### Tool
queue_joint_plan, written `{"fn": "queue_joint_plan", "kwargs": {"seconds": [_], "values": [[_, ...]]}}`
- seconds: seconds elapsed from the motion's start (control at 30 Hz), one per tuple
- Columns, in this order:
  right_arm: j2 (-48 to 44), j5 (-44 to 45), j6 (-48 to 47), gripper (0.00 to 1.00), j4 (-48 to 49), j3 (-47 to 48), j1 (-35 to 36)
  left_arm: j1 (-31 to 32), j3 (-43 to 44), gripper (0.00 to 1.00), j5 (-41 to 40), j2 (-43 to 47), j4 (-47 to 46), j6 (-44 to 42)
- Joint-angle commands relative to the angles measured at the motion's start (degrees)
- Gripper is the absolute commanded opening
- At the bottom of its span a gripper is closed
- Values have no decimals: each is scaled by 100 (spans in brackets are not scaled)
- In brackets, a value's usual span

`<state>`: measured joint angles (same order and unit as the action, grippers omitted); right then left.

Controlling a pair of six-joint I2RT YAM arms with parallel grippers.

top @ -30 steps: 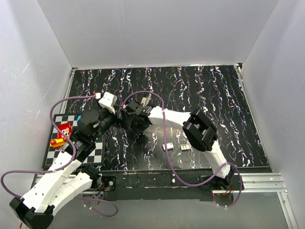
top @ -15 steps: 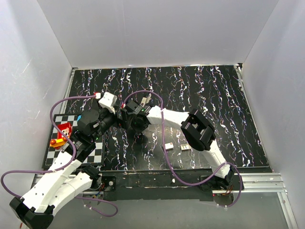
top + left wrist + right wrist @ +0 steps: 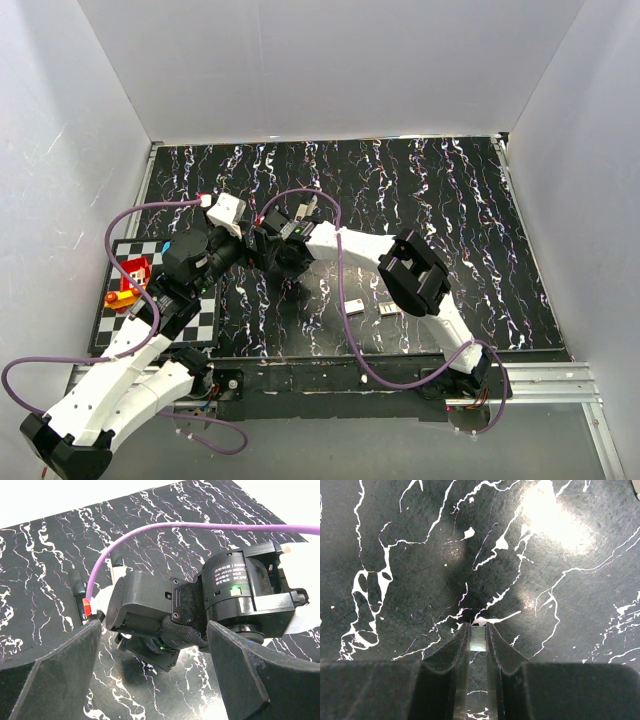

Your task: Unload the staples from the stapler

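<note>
My right gripper (image 3: 478, 630) points down at the black marbled mat and is shut on a small silvery strip of staples (image 3: 478, 639), held just above the mat. In the top view its jaws are hidden under the wrist (image 3: 290, 250). A slim dark and silvery object, apparently the stapler (image 3: 306, 207), lies just beyond that wrist; it also shows in the left wrist view (image 3: 116, 565), partly hidden. My left gripper (image 3: 155, 680) is open and empty, its fingers (image 3: 47, 675) spread on either side of the right wrist; in the top view it is at the left (image 3: 256, 250).
Two small silvery staple blocks (image 3: 352, 307) (image 3: 389, 309) lie on the mat near the front. A checkered board (image 3: 200, 322) at the left carries a red toy (image 3: 132, 271). White walls enclose the mat on three sides. Purple cables loop over both wrists.
The right arm's elbow has shifted slightly to the left. Both grippers stay about where they were, and the staple blocks on the mat have not moved.
</note>
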<state>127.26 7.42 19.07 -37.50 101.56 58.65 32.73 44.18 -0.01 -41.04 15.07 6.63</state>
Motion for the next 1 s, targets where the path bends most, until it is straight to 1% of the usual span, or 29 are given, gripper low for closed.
{"fn": "queue_joint_plan", "kwargs": {"seconds": [0.0, 0.2, 0.53, 0.73, 0.97], "values": [[159, 137, 88, 9, -381, 119, 41, -12, -6, 86, -8, 26, 57, -31], [-227, 251, 97, 7, -390, -92, 50, -12, -15, 86, -16, -1, 66, -31], [-1589, 558, 246, 7, -197, -1286, 32, -12, 2, 86, -16, -1, 75, -31], [-2468, 796, 334, 7, -258, -1954, 23, -12, -6, 86, -34, 8, 66, -31], [-3558, 1173, 562, 7, -337, -3141, -82, -12, 2, 86, -52, 17, 66, -31]]}}
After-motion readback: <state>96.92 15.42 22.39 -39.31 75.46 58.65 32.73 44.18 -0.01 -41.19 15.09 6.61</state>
